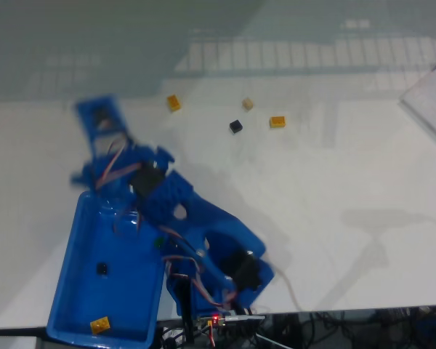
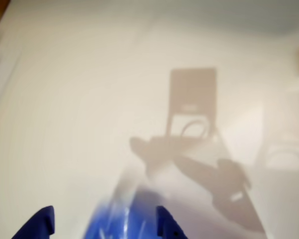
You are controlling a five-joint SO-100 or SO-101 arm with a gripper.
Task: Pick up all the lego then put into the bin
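The bin (image 1: pixel 73 291) is a shallow blue tray at the lower left of the fixed view, with a black lego (image 1: pixel 102 269) and an orange-yellow lego (image 1: pixel 99 325) lying in it. On the white table further back lie an orange-yellow lego (image 1: pixel 174 102), a beige lego (image 1: pixel 248 104), a black lego (image 1: pixel 235 126) and another orange-yellow lego (image 1: pixel 277 121). My gripper (image 1: pixel 99 120) is motion-blurred, beyond the bin's far end and left of the loose bricks. In the wrist view my gripper (image 2: pixel 102 226) is open, blue fingertips (image 2: pixel 40 224) apart, nothing held; a blurred blue shape lies between them.
The blue arm's base with red and white wires (image 1: pixel 218 291) stands right of the bin at the table's front edge. A pale flat object (image 1: pixel 432 102) lies at the far right. The arm's shadow (image 2: pixel 199 144) falls on the table.
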